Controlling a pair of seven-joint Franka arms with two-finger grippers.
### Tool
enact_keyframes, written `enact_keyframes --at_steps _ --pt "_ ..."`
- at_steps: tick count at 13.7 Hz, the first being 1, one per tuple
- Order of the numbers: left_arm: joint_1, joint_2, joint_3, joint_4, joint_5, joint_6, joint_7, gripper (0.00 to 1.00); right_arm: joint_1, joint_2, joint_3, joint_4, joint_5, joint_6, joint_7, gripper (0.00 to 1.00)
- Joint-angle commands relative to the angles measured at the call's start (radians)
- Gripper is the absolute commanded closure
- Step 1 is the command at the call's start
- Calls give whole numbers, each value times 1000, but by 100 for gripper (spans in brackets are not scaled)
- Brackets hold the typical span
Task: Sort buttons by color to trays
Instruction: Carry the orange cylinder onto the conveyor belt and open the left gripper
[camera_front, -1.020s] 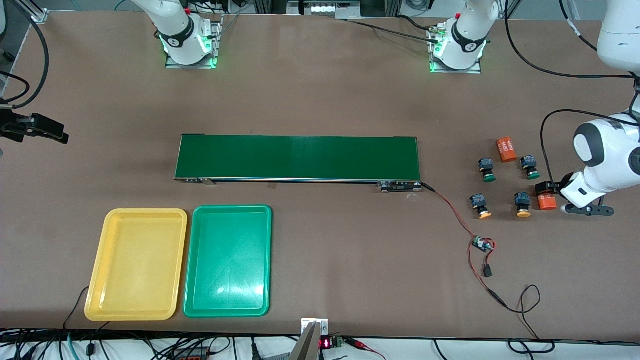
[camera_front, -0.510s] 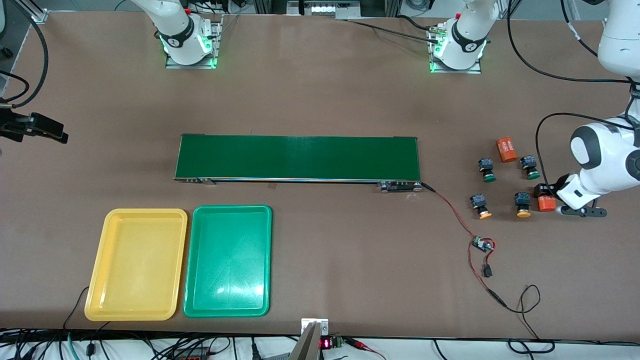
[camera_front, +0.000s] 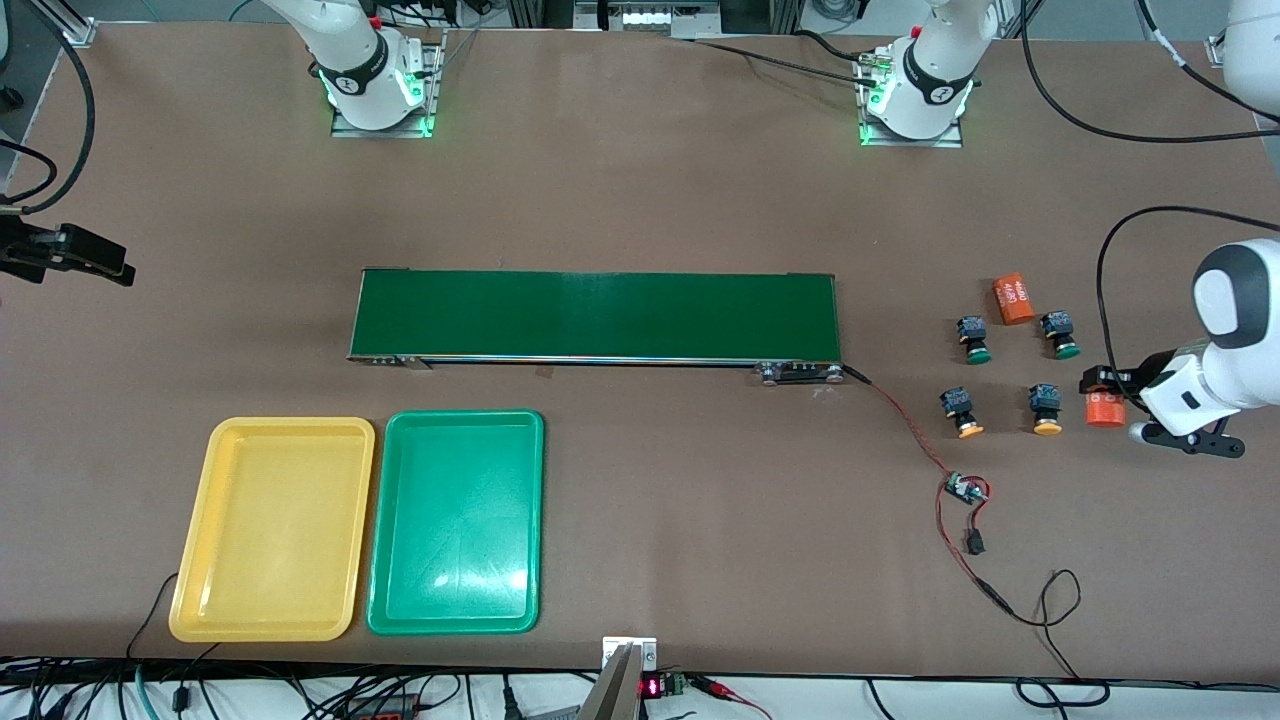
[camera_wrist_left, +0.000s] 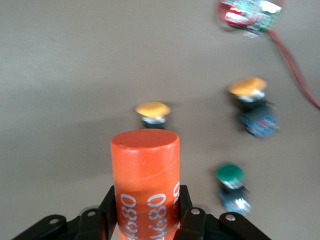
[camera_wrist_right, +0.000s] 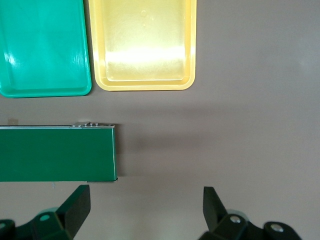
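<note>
The 4 buttons are laid on the worktop at the left arm's end. Beside them, an orange cylinder is clamped by the left gripper. The right gripper is held pointing down over the worktop's right-arm end, fingers spread, away from the trays.

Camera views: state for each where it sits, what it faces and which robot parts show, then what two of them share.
Front view: high across the table, facing both bases; left gripper grips the orange cylinder.
Left wrist view: on the left wrist, looking over its gripper at the buttons.
Right wrist view: on the waiting right wrist, open gripper above table, conveyor belt, yellow tray.
Shared: front and left wrist views show the cylinder.
</note>
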Motion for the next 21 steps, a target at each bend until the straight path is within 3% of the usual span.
enact_keyframes --at_steps 1,4,7,10,14,17,19,21 --pt "11 10 -99 94 3 -215 68 75 1 -24 1 -23 9 8 12 0" --pt "11 11 -235 97 1 -323 102 74 1 -23 1 -23 9 11 12 0" --pt "5 50 -355 88 1 -334 258 76 1 -23 1 -23 9 13 12 0" --pt "-1 73 -443 54 1 -274 395 76 1 -23 1 -23 9 11 12 0" --pt "-12 56 -579 -98 29 -106 438 77 1 -23 1 -23 9 14 12 0" --pt "-49 56 -642 -156 140 -32 440 77 -1 -21 1 -23 11 16 12 0" --pt "-116 57 -642 -173 230 -20 438 77 -2 -21 1 -23 11 16 12 0" --pt "-127 61 -642 -198 247 -3 440 77 -5 -21 0 -23 12 19 12 0"
